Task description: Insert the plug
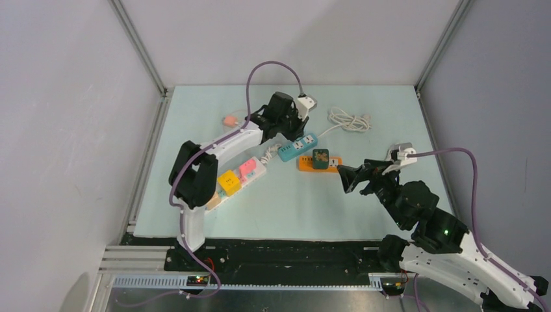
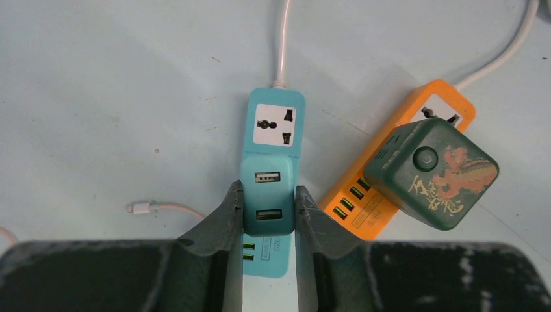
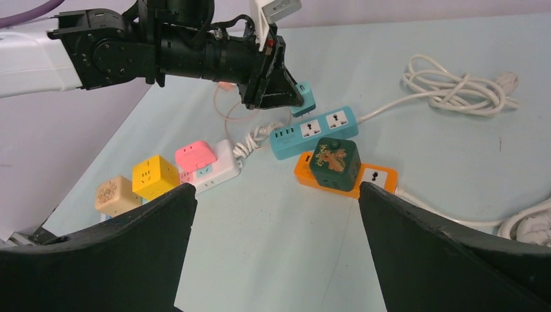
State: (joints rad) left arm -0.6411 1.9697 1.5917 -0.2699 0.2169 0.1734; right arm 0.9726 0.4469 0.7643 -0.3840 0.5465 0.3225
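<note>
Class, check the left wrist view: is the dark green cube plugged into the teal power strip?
No, the dark green cube sits on the orange power strip, beside the teal power strip.

Power strips: 3 (teal strip (image 3: 312,130), orange strip (image 3: 378,177), white strip (image 3: 222,170))
Cube adapters: 5 (dark green cube (image 3: 334,161), teal cube (image 2: 268,195), pink cube (image 3: 195,155), yellow cube (image 3: 154,177), beige cube (image 3: 115,194))
Coiled white cords: 3 (far coil (image 3: 455,88), coil by the white strip's end, right-edge coil (image 3: 529,227), partly in view)
Thin cable (image 2: 162,207): 1

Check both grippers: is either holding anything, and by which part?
Left gripper clamps the teal adapter by its two opposite side faces, one finger on each. Right gripper is wide open with nothing in it.
</note>
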